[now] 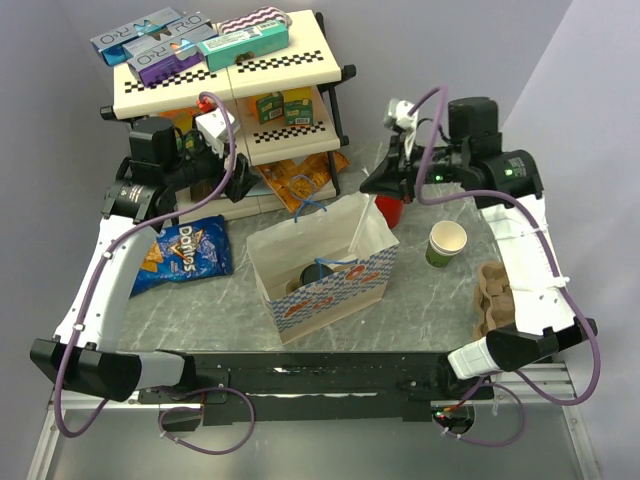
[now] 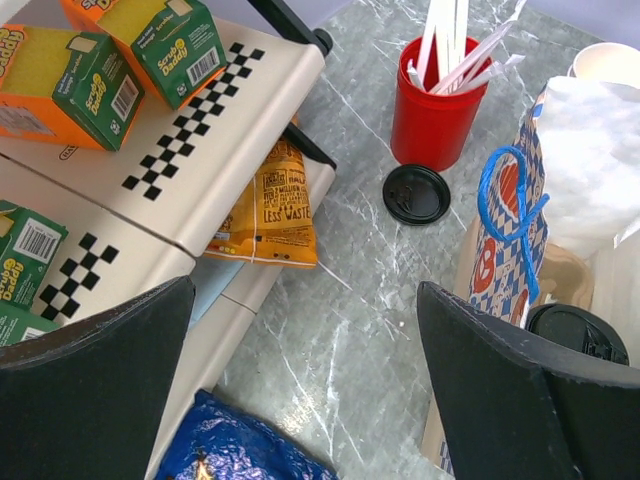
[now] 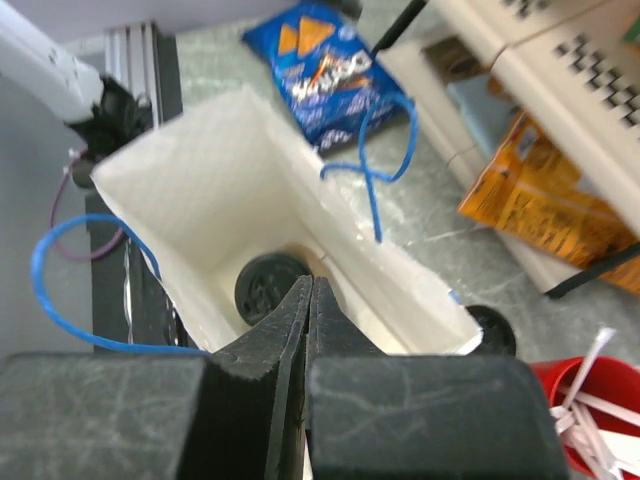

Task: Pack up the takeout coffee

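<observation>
The takeout coffee (image 1: 318, 272), a cup under a round black lid, stands upright on the floor of the open white paper bag (image 1: 345, 290) with blue handles. Its lid also shows in the left wrist view (image 2: 578, 330) and the right wrist view (image 3: 270, 288). My right gripper (image 1: 372, 185) hangs shut on a white straw above the bag's far right corner, its closed tips (image 3: 308, 285) over the bag's mouth. My left gripper (image 1: 240, 180) stands open with nothing in it, left of the bag by the shelf, over bare table (image 2: 305, 295).
A lidless green cup (image 1: 446, 243) stands right of the bag. A red cup of white sticks (image 2: 432, 105) has a loose black lid (image 2: 416, 193) beside it. The shelf rack (image 1: 290, 65), orange snack bag (image 2: 278, 205), Doritos bag (image 1: 185, 252) and brown cup carrier (image 1: 492, 295) ring the bag.
</observation>
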